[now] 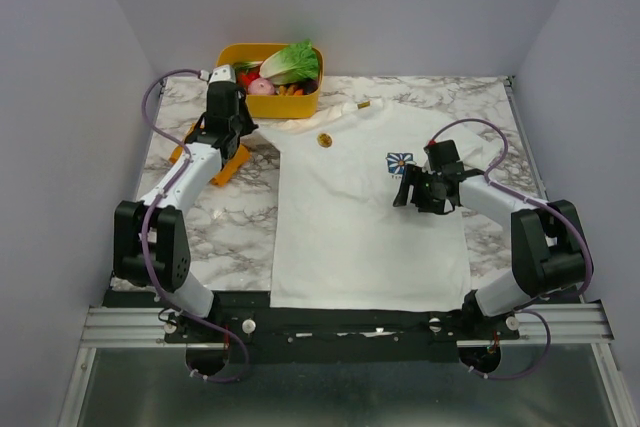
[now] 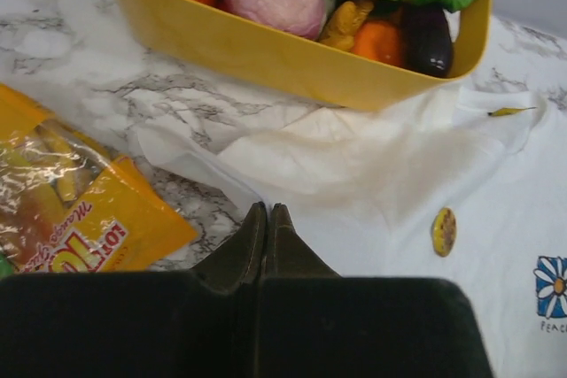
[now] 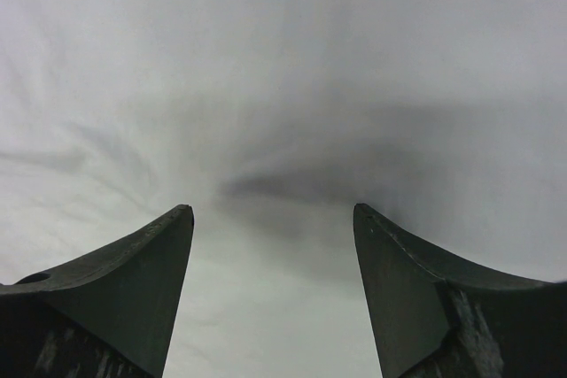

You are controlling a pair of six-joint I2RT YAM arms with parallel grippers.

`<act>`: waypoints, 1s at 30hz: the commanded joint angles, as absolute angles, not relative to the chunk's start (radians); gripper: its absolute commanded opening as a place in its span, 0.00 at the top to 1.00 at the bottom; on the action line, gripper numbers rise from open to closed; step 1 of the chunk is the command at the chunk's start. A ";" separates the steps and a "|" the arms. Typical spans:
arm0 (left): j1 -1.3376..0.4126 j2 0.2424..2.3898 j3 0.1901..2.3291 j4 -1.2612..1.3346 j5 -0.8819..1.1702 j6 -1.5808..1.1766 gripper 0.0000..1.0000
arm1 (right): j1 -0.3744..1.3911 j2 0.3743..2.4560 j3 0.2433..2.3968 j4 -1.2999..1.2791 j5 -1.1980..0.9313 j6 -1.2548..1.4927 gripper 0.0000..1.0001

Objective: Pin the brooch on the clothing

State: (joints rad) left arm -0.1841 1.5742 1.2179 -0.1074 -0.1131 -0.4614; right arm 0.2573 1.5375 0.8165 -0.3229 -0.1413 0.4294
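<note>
Left gripper (image 2: pixel 268 212), jaws pressed together, poised at the sleeve edge of the T-shirt (image 1: pixel 350 227); right gripper (image 3: pixel 273 210), jaws spread wide, low over its chest.

You can read "PEACE" in dark capitals on the white T-shirt (image 3: pixel 292 86), just on the near side of its blue flower print (image 2: pixel 553 286). On the orange snack packet (image 2: pixel 89 227), left of the shirt, the red lettering is tilted; one script word looks like "Mango", and you cannot make out the rest.
</note>
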 commanded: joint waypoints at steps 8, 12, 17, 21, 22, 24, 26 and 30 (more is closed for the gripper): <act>-0.133 1.580 1.209 -0.197 -0.166 -0.474 0.06 | 0.261 1.531 0.811 -0.363 -0.172 0.416 0.19; -0.156 1.481 1.157 -0.173 -0.089 -0.503 0.06 | 0.262 1.496 0.816 -0.387 -0.170 0.410 0.19; -0.264 1.388 1.036 -0.202 -0.095 -0.497 0.18 | 0.291 1.463 0.827 -0.445 -0.132 0.384 0.19; -0.368 1.344 0.927 -0.204 -0.084 -0.523 0.71 | 0.366 1.476 0.842 -0.497 -0.075 0.377 0.25; -0.408 1.341 0.901 -0.195 -0.072 -0.537 0.81 | 0.399 1.477 0.839 -0.502 -0.068 0.379 0.27; -0.439 1.347 0.832 -0.164 -0.057 -0.577 1.00 | 0.423 1.488 0.831 -0.508 -0.077 0.390 0.56; -0.478 1.359 0.777 -0.137 -0.034 -0.595 1.00 | 0.463 1.496 0.821 -0.514 -0.083 0.408 0.82; -0.548 1.399 0.713 -0.123 -0.037 -0.629 1.00 | 0.537 1.491 0.801 -0.538 -0.032 0.440 0.90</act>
